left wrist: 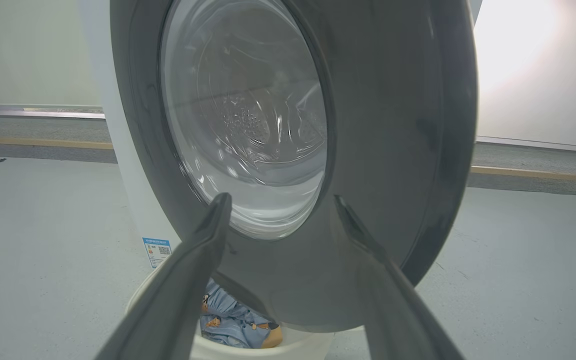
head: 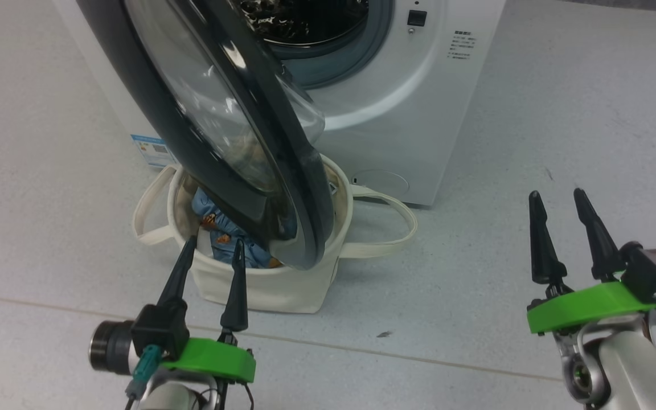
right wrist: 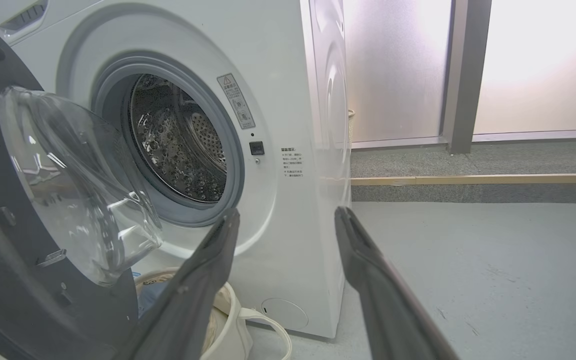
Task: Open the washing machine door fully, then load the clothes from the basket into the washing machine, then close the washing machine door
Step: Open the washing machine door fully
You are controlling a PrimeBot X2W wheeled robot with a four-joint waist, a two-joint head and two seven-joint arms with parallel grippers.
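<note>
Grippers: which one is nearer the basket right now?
The left gripper: in the head view its fingertips overlap the basket's near rim. The right gripper is well off to the side, over the floor.

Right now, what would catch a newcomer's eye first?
The big black-rimmed washing machine door juts out over the cream basket, half hiding the blue bear-print clothes inside. Behind it the washing machine gapes. Both grippers hover open: left gripper at the basket, right gripper apart over floor.

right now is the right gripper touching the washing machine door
Apart. In the head view the open right gripper hovers over bare floor, well to the right of the washing machine door.
</note>
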